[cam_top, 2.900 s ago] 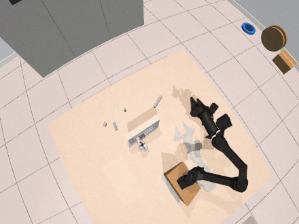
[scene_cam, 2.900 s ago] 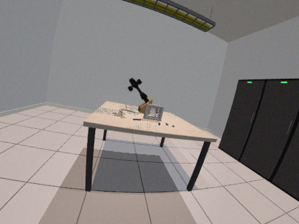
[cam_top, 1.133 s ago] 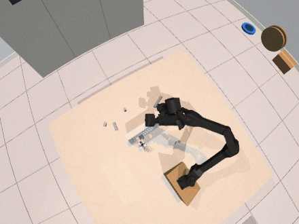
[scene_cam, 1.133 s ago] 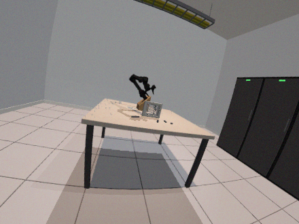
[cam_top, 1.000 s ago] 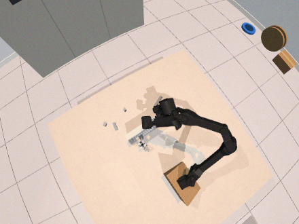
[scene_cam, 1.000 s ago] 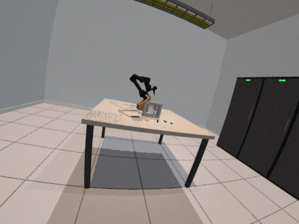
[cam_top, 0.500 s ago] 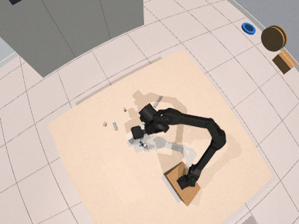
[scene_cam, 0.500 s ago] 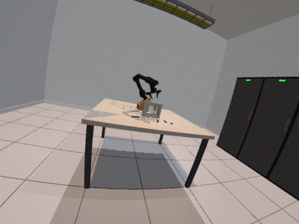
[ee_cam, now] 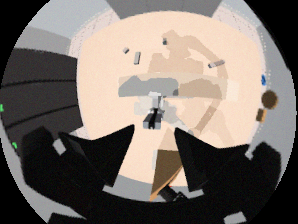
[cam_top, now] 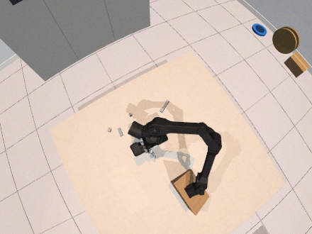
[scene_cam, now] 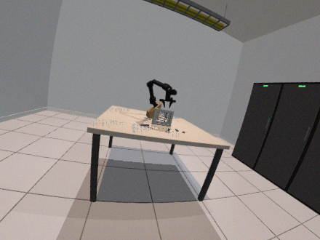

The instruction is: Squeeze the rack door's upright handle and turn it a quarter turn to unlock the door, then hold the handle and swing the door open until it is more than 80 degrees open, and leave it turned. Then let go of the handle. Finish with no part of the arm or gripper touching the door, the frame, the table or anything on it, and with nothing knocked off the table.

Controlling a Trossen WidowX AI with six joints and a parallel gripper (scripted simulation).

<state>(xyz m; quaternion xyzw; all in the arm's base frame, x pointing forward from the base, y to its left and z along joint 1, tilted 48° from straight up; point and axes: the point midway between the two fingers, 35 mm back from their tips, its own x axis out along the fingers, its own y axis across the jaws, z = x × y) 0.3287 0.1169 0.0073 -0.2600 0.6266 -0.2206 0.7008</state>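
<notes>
The grey rack (scene_cam: 154, 118) (ee_cam: 150, 87) stands on the table (cam_top: 106, 163) (scene_cam: 196, 134); in the top view the gripper and arm hide most of it. The dark handle (ee_cam: 152, 119) with pale fittings stands out on the arm's side of the rack. I see no gap at the door, but its latch state cannot be read. My gripper (scene_cam: 167, 105) (ee_cam: 154, 128) points down above the rack, its fingers apart with nothing held. In the wrist view the handle appears between and just beyond the fingertips; in the exterior view the fingertips hang above the rack's top.
The arm stands on a wooden block (cam_top: 193, 205) (scene_cam: 150, 110) (ee_cam: 165, 165). Beyond the rack lie a grey bar (cam_top: 164, 106) (ee_cam: 216, 64), a shorter bar (cam_top: 120, 132) (ee_cam: 137, 58) and two small pieces. Tall cabinets (cam_top: 88, 32) (scene_cam: 265, 127) stand off the table.
</notes>
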